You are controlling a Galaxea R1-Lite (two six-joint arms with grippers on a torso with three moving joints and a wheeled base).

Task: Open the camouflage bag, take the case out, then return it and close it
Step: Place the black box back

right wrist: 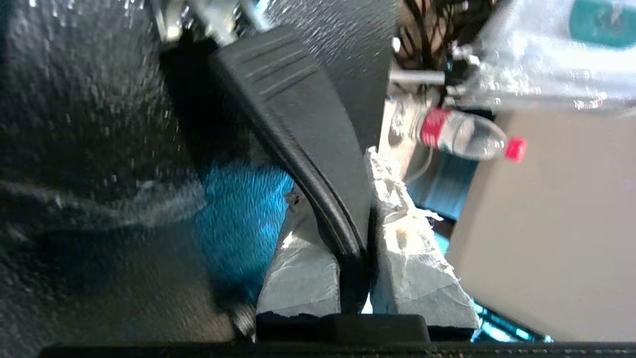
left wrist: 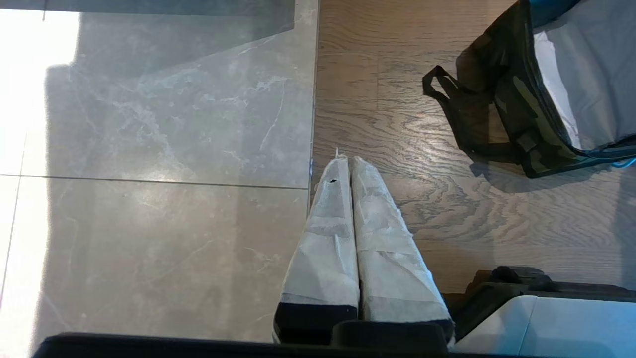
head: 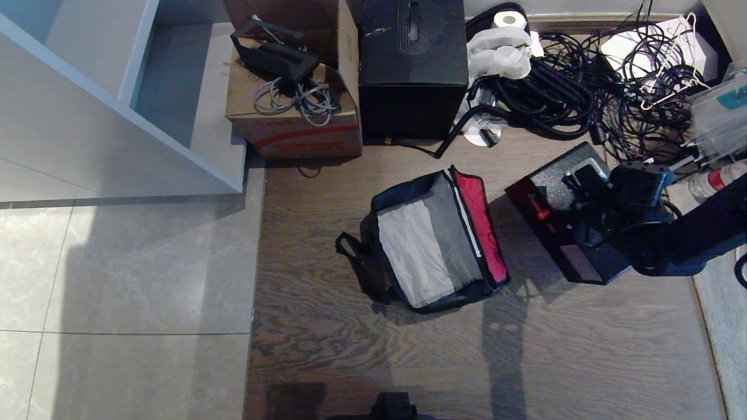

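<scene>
- Bag (head: 435,239) at centre of the head view, on the wood floor (head: 350,361), lid flung wide, red lining to 3 o'clock, grey interior bare; strap looped out at 9 o'clock.
- Case (head: 554,192) at 3 o'clock of the bag, just beside it and outside it, tilted, apparently lifted off the floor.
- Right gripper (right wrist: 355,248) clamped on the handle (right wrist: 298,129), padded fingers (right wrist: 417,268) pinching its black bar from both sides.
- Left gripper (left wrist: 348,199) pressed together on nothing, hanging over the seam between tile and wood, at 7 o'clock of the bag, idle.
- Probably rigid and fairly heavy, that case: hard speckled shell, no give, likely to swing under a one-point grip.
- Best held mid-handle, as now; an off-centre grip would likely tip one end down.
- Handle smooth and ribbed, so slip within the pads possible if swung fast.
- Bag soft and floppy; walls likely to fold inward when the case comes back, lid apt to flop.
- Box (head: 414,70) at 12 o'clock, cables (head: 583,87) at 1 o'clock, well clear.
</scene>
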